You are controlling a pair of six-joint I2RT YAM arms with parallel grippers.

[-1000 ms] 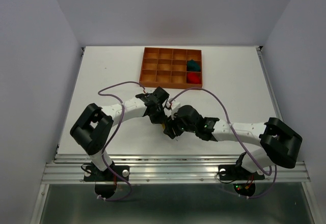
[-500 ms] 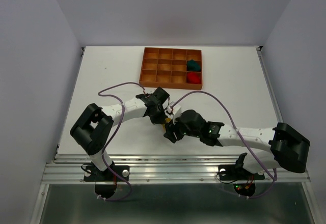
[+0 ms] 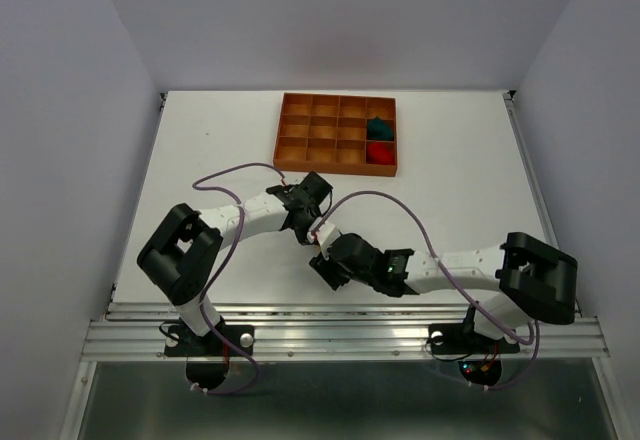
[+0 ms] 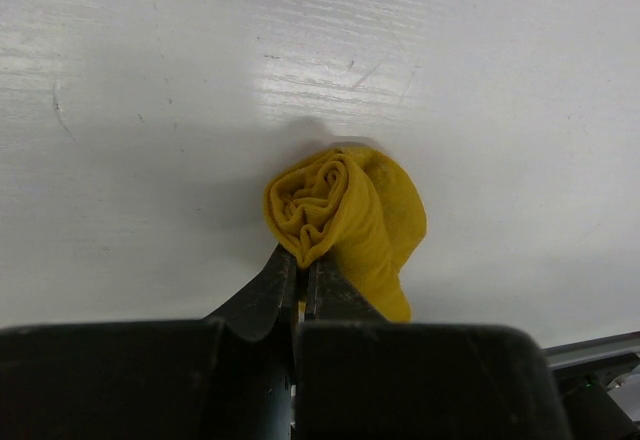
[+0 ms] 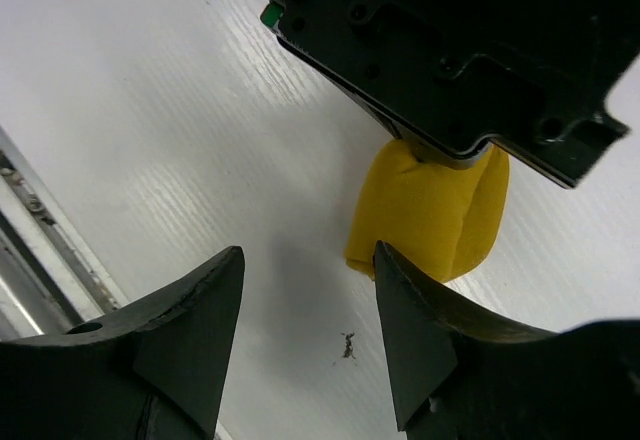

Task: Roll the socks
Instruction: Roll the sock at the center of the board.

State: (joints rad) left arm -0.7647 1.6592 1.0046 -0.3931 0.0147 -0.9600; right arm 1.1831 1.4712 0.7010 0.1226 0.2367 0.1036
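1. Counter (image 3: 450, 180): a white, flat surface that carries all items. Both arm bases are bolted at its near edge.

2. Left arm (image 3: 250, 215): reaches from its base inward and toward the middle of the counter. Right arm (image 3: 460, 265): lies low along the near part of the counter and reaches leftward to meet the left arm. The two wrists are close together near the counter's centre line.

3. Tray (image 3: 325, 167): orange-brown and divided into compartments, it sits at the far middle of the counter, close to the left wrist.

4. Left gripper (image 4: 302, 260): the fingers are pressed together and pinch a fold at the near edge of the yellow sock (image 4: 350, 210).

5. Right gripper (image 5: 308, 260): the fingers stand apart and hold nothing; bare counter shows between them. The gripper points at the yellow sock, which lies just beyond its right-hand fingertip and beneath the black body of the left gripper.

6. Yellow sock: rolled into a compact bundle with the spiral of its layers facing the left wrist camera. It rests on the counter near the centre and is hidden by the wrists in the top view.

7. Red sock (image 3: 379, 152): bundled in the nearest compartment of the tray's right-hand column.

8. Teal sock (image 3: 377, 126): bundled in the compartment directly behind the red sock, in the same column.
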